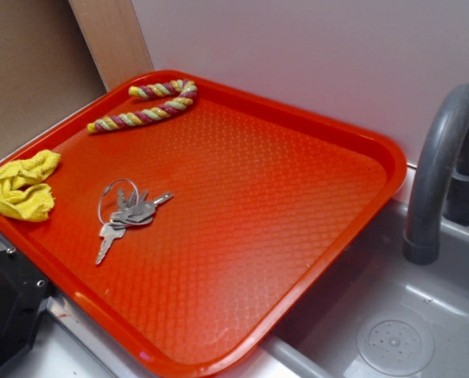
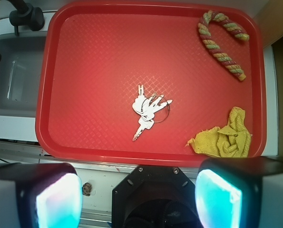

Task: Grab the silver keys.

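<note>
The silver keys (image 1: 128,213) lie flat on the red tray (image 1: 297,236), on its left part, fanned out on a thin wire ring. In the wrist view the keys (image 2: 148,110) sit near the tray's middle, well ahead of my gripper (image 2: 139,202). The gripper is open, its two fingers (image 2: 58,202) wide apart with glowing cyan pads, high above the tray's near edge and holding nothing. The gripper itself does not show in the exterior view.
A yellow cloth (image 1: 20,187) lies crumpled on the tray's left edge, close to the keys. A red-and-yellow twisted rope (image 1: 147,105) lies at the tray's far corner. A grey sink (image 1: 392,331) with a curved faucet (image 1: 439,173) is to the right. A black robot base (image 1: 5,307) is at bottom left.
</note>
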